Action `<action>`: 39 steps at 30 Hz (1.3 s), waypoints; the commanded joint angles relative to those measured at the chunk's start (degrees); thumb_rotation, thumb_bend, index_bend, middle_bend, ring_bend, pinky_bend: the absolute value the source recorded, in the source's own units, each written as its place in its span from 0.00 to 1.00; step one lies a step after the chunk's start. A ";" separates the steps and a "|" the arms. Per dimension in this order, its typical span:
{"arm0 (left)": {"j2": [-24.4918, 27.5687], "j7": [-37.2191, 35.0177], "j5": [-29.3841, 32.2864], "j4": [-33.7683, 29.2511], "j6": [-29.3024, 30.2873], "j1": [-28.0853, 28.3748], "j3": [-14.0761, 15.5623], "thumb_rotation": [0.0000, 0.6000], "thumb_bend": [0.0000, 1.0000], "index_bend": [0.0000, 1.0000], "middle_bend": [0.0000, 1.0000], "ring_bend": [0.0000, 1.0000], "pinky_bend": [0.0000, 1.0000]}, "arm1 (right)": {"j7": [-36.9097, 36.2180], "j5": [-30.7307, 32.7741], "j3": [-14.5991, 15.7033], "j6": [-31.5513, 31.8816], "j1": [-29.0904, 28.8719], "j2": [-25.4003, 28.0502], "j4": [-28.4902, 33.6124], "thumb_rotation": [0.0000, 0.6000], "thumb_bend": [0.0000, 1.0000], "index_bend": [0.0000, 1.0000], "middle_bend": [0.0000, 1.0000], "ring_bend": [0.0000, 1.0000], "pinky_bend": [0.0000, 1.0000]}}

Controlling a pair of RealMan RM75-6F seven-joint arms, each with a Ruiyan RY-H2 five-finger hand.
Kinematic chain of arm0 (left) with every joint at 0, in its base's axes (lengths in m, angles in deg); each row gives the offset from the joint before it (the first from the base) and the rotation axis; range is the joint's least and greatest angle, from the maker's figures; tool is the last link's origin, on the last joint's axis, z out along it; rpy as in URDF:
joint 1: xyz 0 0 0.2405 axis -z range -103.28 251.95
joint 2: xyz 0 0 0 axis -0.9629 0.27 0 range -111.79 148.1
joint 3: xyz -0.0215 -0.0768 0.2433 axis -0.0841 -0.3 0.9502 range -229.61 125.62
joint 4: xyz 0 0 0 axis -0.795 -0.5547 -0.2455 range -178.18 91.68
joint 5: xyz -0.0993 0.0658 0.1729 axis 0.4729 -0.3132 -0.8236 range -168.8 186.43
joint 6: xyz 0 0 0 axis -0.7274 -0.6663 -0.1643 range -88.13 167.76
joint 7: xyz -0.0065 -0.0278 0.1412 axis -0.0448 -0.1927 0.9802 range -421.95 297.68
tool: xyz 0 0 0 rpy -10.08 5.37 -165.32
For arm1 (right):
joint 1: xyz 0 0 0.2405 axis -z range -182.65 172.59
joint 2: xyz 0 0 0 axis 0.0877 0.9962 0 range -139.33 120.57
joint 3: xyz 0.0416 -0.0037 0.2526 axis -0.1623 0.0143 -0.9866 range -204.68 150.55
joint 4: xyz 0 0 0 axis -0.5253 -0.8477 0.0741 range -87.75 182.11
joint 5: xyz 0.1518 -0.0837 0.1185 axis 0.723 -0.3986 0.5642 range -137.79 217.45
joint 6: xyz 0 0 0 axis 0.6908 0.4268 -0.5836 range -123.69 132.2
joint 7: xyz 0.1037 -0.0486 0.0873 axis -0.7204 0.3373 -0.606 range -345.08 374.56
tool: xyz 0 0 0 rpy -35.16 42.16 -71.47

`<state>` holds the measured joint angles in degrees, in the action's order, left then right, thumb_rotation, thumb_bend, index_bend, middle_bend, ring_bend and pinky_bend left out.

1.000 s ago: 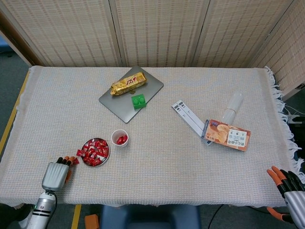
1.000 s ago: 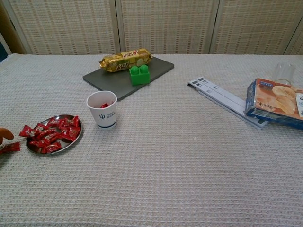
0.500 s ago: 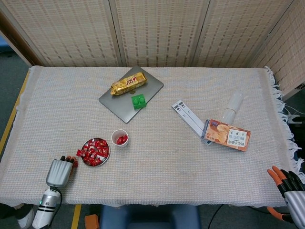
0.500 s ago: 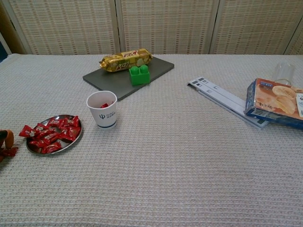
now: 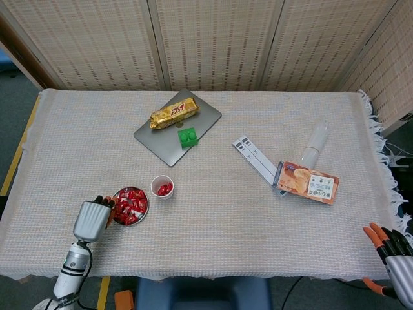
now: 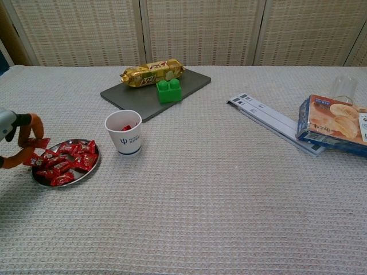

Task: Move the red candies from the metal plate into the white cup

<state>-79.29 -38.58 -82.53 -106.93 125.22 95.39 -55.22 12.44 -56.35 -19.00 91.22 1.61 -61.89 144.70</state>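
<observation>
Cloth-covered desk [image 5: 213, 213], woven and pale, fringed along the right edge, backed by ribbed wicker screens [image 5: 213, 39]. Broad bare stretch through the middle and along the front edge, between plate and snack box.

Near the front-left corner, metal plate [image 5: 144, 208]: round, shiny, shallow, heaped with red candies [image 6: 66, 160] in crinkled foil wrappers, a few spilling over its left rim. Just beside it on the right, not touching, white cup [image 6: 124, 133]: paper, upright, small dark logo on the wall, some red candy already inside.

Left hand [image 5: 93, 218] at the plate's left rim, grey-backed with orange-tipped fingers [image 6: 35, 122] holding one candy up above the rim, as seen in the chest view. Right hand [image 5: 390, 244] off the front-right corner of the desk, well apart from everything, fingers spread and holding nothing.

Toward the back, left of centre: flat dark grey slab [image 5: 161, 141], laptop-like, carrying a gold-wrapped snack bar [image 5: 173, 113] and a green toy brick [image 5: 188, 137]. Toward the right edge: long white strip [image 5: 255, 157] lying diagonally, its near end tucked under an orange biscuit box [image 5: 310, 183]; clear plastic cup [image 5: 315, 144] lying on its side just behind the box. Nothing between plate and cup.
</observation>
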 commanded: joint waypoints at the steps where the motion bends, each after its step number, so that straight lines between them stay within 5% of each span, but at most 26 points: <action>1: 0.53 7.61 -0.92 -6.01 -5.72 7.32 -4.76 1.00 0.43 0.54 0.58 0.57 1.00 | 0.02 0.92 -0.40 -0.32 -0.16 0.06 0.21 1.00 0.04 0.00 0.00 0.00 0.00; 7: -3.69 11.76 1.98 -4.44 -12.72 13.69 -8.67 1.00 0.43 0.54 0.58 0.57 1.00 | -0.62 2.98 -1.05 -0.75 -0.22 0.32 0.26 1.00 0.04 0.00 0.00 0.00 0.00; 13: -6.65 13.01 4.12 -0.62 -16.09 16.38 -9.08 1.00 0.43 0.50 0.58 0.57 1.00 | -1.38 4.33 -1.53 -0.65 -0.05 0.51 0.13 1.00 0.04 0.00 0.00 0.00 0.00; 21: -7.21 14.21 6.17 -0.64 -17.01 16.66 -8.26 1.00 0.42 0.19 0.43 0.49 1.00 | -1.64 4.11 -1.53 0.06 0.34 0.59 0.09 1.00 0.04 0.00 0.00 0.00 0.00; 31: -1.16 14.73 5.34 -11.35 -12.52 12.86 -5.18 1.00 0.42 0.10 0.38 0.45 1.00 | -1.57 1.62 -0.78 1.21 0.76 0.50 -0.18 1.00 0.04 0.00 0.00 0.00 0.00; 39: 5.09 8.03 4.66 -18.70 -7.07 4.81 1.76 1.00 0.40 0.09 0.31 0.34 1.00 | -2.24 -0.24 -0.21 2.22 1.06 0.59 -0.67 1.00 0.04 0.00 0.00 0.00 0.00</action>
<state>-75.94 -28.85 -78.12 -124.23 117.13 102.29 -55.51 10.26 -56.54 -19.25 93.38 2.64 -61.32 144.07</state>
